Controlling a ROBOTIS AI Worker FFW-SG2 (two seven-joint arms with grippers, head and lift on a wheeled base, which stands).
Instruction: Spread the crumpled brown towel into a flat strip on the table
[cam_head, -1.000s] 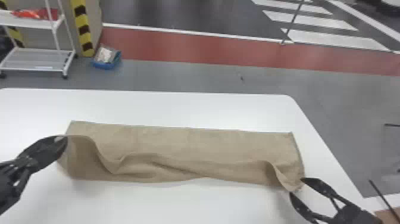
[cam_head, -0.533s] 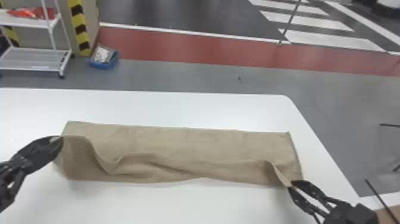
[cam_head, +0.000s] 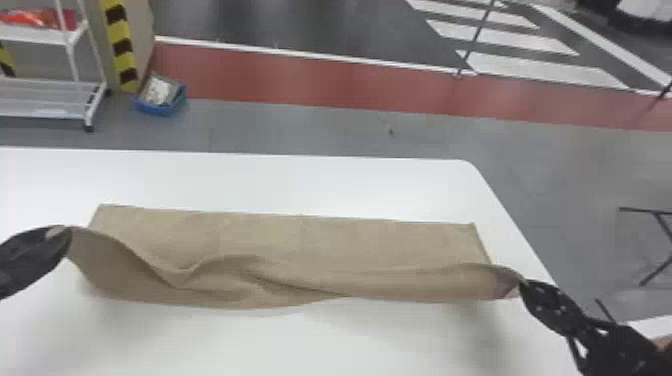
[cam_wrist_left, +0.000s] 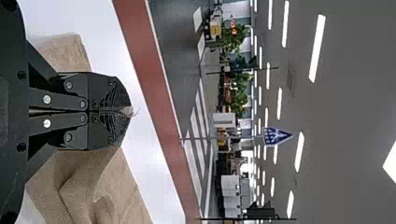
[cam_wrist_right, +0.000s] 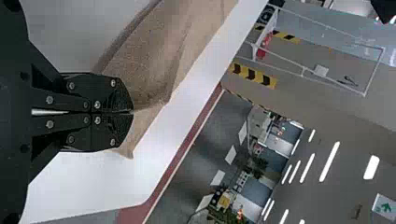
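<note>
The brown towel (cam_head: 320, 240) lies as a long strip across the table, its far edge flat and its near side lifted and wavy, with folds left of the middle. At its near left corner is my left gripper (cam_head: 64, 236), raised and shut on the cloth. My right gripper (cam_head: 524, 287) is shut on the near right corner, holding it above the table. In the left wrist view the closed left gripper (cam_wrist_left: 128, 111) pinches a small tip of towel (cam_wrist_left: 70, 51). The right wrist view has the right gripper (cam_wrist_right: 130, 112) closed on the towel (cam_wrist_right: 144, 70).
The white table (cam_head: 280, 340) extends in front of and behind the towel, with its right edge near my right gripper. Beyond it on the floor stand a white shelf cart (cam_head: 50, 95) and a blue bin (cam_head: 160, 100).
My right gripper has shut on the near right corner and lifted it up and to the right. The near side is now raised, with folds still left of the middle. The left gripper keeps its hold.
</note>
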